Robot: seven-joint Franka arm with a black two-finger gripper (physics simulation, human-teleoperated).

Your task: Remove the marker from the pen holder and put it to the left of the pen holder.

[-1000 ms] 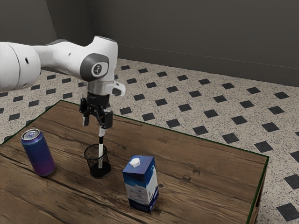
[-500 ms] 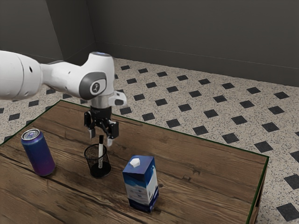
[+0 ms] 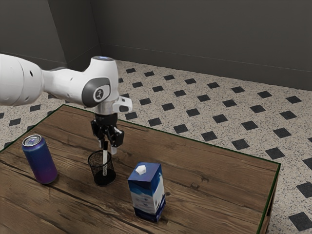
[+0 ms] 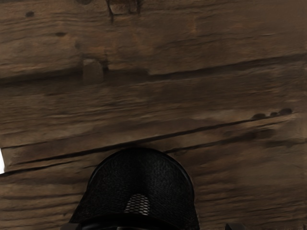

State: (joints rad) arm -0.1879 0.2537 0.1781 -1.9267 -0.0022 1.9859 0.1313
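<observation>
1. Marker (image 3: pixel 105 163): standing in the pen holder (image 3: pixel 100 180), dark end up and clear of the rim, pale body visible through the mesh. Roughly upright; can't tell if it leans on the wall.
2. Jaws: spread, fingertips (image 3: pixel 114 150) apart, straddling the marker's top end. Gap visible between the marker and the finger on the exterior view's right, so I don't read a grip here.
3. Pen holder: upright on the worktop (image 3: pixel 219 183), open top under the hand. Wrist view has its dark mesh wall (image 4: pixel 163 177) right by the jaws.
4. Neighbours: carton (image 3: pixel 146 195) near the holder, toward the exterior view's right; can (image 3: pixel 40 161) further off, toward the exterior view's left. Both upright, neither touching the holder.
5. Done: approach, near enough. Jaws are at grasp height over the right item.
6. Left: close on the marker, lift straight up until the low end clears the rim, shift to the holder's left, lower, release. Extraction and placing both open.
7. Risk, my call: only a short length sticks out, so a shallow or off-centre pinch could slip. A sideways pull before clearance would likely drag or tip the holder.
</observation>
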